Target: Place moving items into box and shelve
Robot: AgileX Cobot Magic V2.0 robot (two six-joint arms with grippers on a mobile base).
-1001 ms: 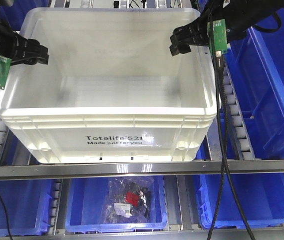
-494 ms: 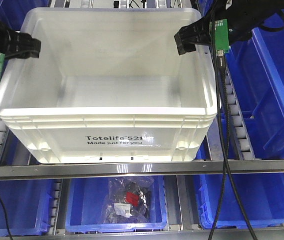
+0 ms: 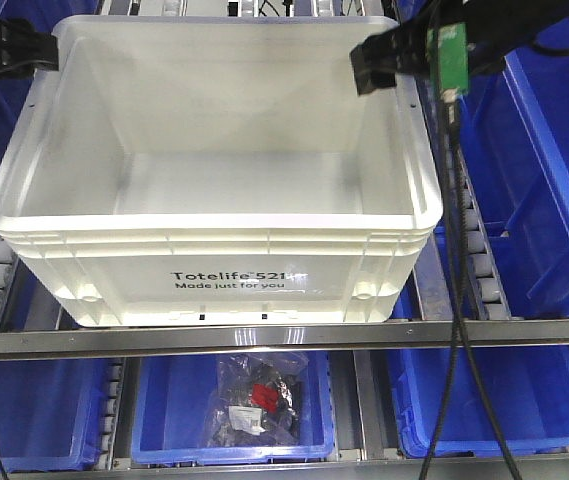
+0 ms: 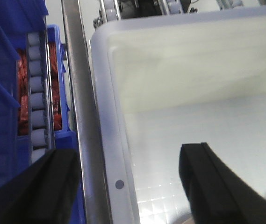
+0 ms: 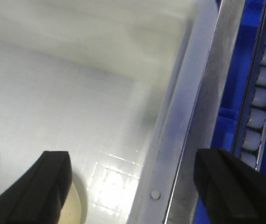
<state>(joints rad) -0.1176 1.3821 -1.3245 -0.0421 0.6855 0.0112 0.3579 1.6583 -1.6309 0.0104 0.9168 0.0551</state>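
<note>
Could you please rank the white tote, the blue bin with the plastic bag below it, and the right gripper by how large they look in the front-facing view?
Largest to smallest:
1. White tote, filling most of the view.
2. Blue bin, partly hidden by the shelf rail.
3. Right gripper, though it sits nearer the camera, so its true size is unsure.

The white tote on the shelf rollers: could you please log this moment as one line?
white tote: on shelf rollers | left gripper: open, above left rim | right gripper: open, above right rim
</note>
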